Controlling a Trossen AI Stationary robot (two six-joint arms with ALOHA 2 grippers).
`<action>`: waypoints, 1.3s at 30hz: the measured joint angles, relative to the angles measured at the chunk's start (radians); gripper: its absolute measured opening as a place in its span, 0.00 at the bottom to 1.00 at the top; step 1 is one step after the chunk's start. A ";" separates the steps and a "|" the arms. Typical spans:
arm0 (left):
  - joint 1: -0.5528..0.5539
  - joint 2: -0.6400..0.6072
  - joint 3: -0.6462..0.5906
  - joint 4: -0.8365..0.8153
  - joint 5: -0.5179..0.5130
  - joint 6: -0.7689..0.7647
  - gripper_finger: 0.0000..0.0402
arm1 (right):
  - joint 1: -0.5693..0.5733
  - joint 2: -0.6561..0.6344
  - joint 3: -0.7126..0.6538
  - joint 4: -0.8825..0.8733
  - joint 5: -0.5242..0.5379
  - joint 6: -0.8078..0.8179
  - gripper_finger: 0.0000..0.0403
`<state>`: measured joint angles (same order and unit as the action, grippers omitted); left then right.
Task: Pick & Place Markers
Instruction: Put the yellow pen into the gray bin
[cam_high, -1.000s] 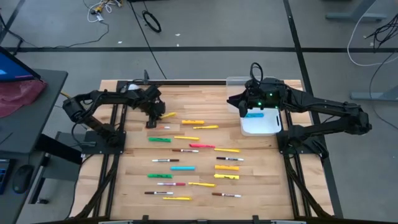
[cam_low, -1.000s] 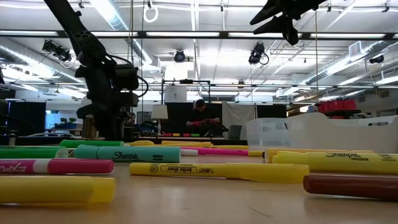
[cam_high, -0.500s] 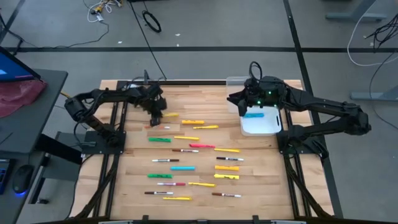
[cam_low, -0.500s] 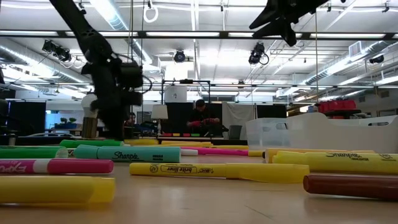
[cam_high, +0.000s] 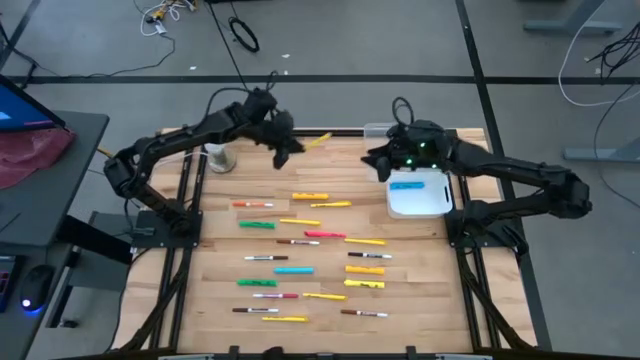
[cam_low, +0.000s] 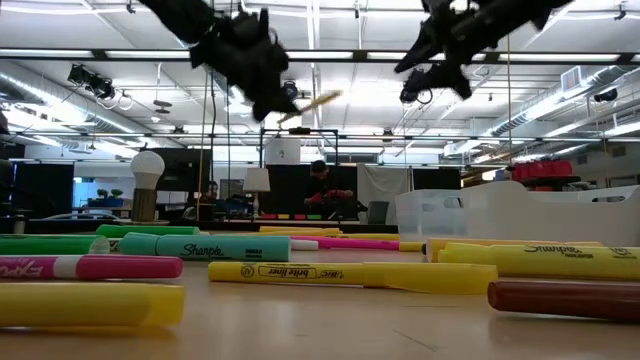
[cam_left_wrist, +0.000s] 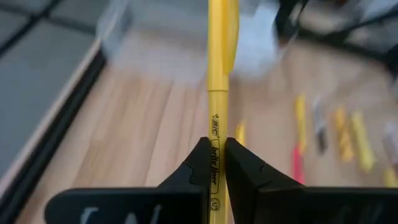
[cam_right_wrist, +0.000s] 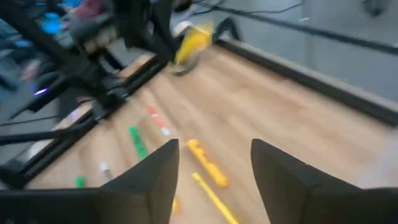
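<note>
Wooden table (cam_high: 220, 300): markers (cam_high: 310, 262) lie scattered along its middle. Clear bin (cam_high: 418, 198), at the table's right edge, holds a cyan marker (cam_high: 407, 185). Left gripper (cam_high: 287, 150), raised above the table's far edge, is clenched on a thin yellow marker (cam_left_wrist: 217, 81). Right gripper (cam_high: 378, 160), beside the bin, has its fingers (cam_right_wrist: 283, 174) spread and empty. Advisably, carry the yellow marker level to the bin, clear of the right arm, and release low.

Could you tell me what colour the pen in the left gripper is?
Yellow: the thin pen shows best in the left wrist view, clamped in the left gripper.
</note>
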<state>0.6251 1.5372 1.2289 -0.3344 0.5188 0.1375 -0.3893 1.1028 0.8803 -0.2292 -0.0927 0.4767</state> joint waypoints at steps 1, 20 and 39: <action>-0.012 0.000 0.022 0.027 0.007 -0.027 0.07 | 0.000 0.011 -0.042 0.087 -0.032 0.028 0.54; -0.170 -0.001 0.135 0.464 -0.013 -0.285 0.07 | 0.052 0.074 -0.023 0.831 0.079 -0.131 0.54; -0.181 -0.001 0.135 0.514 -0.028 -0.310 0.07 | 0.063 0.189 0.125 0.727 -0.003 -0.228 0.47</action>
<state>0.4446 1.5360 1.3643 0.1799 0.4904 -0.1726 -0.3267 1.2917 1.0055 0.4980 -0.0959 0.2486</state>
